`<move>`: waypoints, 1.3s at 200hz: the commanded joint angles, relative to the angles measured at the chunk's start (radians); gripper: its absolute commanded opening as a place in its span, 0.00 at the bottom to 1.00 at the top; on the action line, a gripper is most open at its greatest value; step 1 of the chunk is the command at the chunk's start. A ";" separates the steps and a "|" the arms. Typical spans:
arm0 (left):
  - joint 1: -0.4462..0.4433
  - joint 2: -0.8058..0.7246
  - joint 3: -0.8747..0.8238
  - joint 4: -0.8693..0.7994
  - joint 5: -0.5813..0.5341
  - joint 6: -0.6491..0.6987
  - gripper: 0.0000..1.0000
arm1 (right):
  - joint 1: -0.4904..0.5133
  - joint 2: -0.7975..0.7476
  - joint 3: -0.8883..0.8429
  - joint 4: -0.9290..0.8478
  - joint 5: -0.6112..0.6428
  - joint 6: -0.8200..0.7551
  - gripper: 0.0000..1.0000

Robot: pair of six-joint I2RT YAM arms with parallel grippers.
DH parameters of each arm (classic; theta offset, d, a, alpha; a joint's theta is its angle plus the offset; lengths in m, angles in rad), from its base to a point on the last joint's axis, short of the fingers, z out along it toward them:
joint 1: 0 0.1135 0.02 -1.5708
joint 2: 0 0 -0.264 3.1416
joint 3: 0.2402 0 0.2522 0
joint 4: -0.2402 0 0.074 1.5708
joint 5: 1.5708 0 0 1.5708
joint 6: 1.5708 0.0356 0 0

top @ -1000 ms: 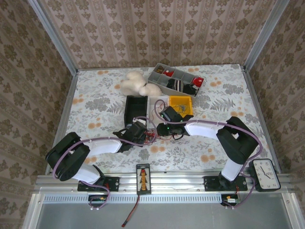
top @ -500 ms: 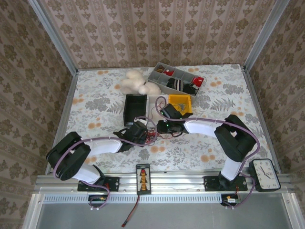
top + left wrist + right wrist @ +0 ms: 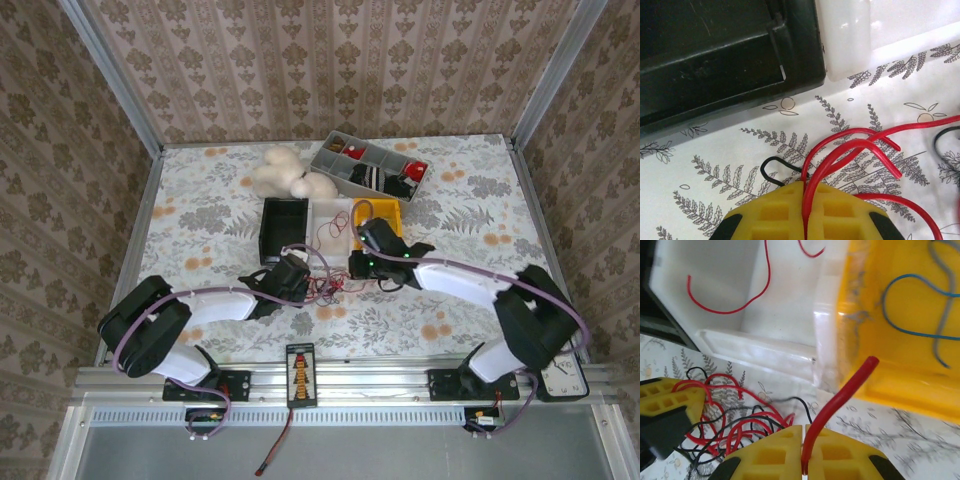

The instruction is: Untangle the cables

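Left gripper (image 3: 804,191): fingers pressed together on a red strand that rises out of the seam between them. It sits low over the table, at the left edge of the tangle.

Black bin (image 3: 283,228): just beyond the left gripper, on the far side. Nothing can be made out inside it.

Cables (image 3: 742,422): red and black strands knotted in a loose heap on the flowered cloth, between the two grippers and just near of the bins. Red loops fan out to the right of the left gripper, and a black loop lies beside its tip.

White tray (image 3: 715,337): far side of the heap. One loose red wire (image 3: 727,310) lies in it.

Right gripper (image 3: 804,436): fingers clamped on a red strand whose free end sticks up toward the yellow bin.

Yellow bin (image 3: 381,211): touching the tray's right side. A blue wire (image 3: 900,287) lies inside.

Risks, as I judge them:
- Both grippers hold red. If it is one strand and they draw apart, the black loops could cinch tighter.
- A thin strand may slip from the pads under tension.
- A sharp pull could drag the whole heap, or swing the upright end into the bins.
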 commanded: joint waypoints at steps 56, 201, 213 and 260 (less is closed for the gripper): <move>0.029 0.080 -0.001 -0.169 -0.057 -0.075 0.00 | -0.113 -0.397 -0.173 -0.287 0.401 0.254 0.04; 0.073 0.067 -0.022 -0.220 -0.086 -0.146 0.00 | -0.417 -0.518 -0.195 -0.620 0.645 0.238 0.03; 0.075 0.072 -0.017 -0.229 -0.096 -0.156 0.00 | -0.444 -0.524 -0.203 -0.628 0.641 0.253 0.03; 0.104 0.030 0.025 -0.351 -0.173 -0.227 0.00 | -0.581 -0.561 -0.213 -0.648 0.608 0.266 0.03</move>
